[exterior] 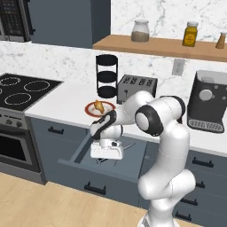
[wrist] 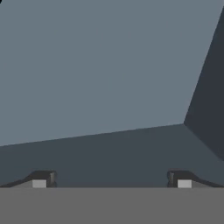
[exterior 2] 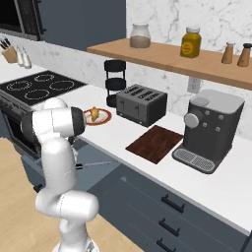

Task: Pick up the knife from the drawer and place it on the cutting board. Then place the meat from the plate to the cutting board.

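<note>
The white arm's two-finger gripper hangs low inside the pulled-out wide blue-grey cabinet drawer, its jaws spread fully apart and holding nothing. The hand view looks onto bare grey drawer floor and wall. The slim black-handled knife seems to lie on the drawer floor just beside the hand, toward the arm's right, its long axis diagonally across the drawer, though it is mostly hidden. The dark reddish-brown wooden cutting board lies on the counter well apart; the golden-brown drumstick sits on the red-rimmed round plate.
</note>
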Robot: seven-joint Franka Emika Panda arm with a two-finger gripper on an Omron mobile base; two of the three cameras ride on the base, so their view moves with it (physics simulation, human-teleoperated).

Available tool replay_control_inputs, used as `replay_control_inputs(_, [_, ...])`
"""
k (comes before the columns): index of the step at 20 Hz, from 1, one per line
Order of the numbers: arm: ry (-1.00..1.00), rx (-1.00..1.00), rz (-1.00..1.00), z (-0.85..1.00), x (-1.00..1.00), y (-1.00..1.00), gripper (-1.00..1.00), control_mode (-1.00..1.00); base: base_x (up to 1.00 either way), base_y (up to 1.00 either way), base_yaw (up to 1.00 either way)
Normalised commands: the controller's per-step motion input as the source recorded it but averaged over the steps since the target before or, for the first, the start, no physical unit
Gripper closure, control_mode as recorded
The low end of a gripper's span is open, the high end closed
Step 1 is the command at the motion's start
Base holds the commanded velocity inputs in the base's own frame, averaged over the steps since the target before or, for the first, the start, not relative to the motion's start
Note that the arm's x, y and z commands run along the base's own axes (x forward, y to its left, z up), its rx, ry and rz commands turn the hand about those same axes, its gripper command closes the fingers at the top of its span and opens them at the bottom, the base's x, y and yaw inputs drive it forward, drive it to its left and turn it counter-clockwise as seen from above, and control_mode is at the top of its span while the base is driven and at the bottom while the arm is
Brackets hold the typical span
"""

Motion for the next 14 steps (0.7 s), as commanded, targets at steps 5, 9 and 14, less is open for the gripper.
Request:
replay_control_inputs(5, [0.0, 0.0, -0.06, -0.52, -0.26, 0.17, -1.0, -1.0, 0.0, 0.0, 0.0])
replay_control_inputs(9, [0.0, 0.01, -0.07, -0.42, -0.46, 0.08, -1.0, -1.0, 0.0, 0.0, 0.0])
replay_control_inputs(14, [0.0, 0.0, -0.07, -0.14, -0.76, 0.07, -1.0, -1.0, 0.0, 0.0, 0.0])
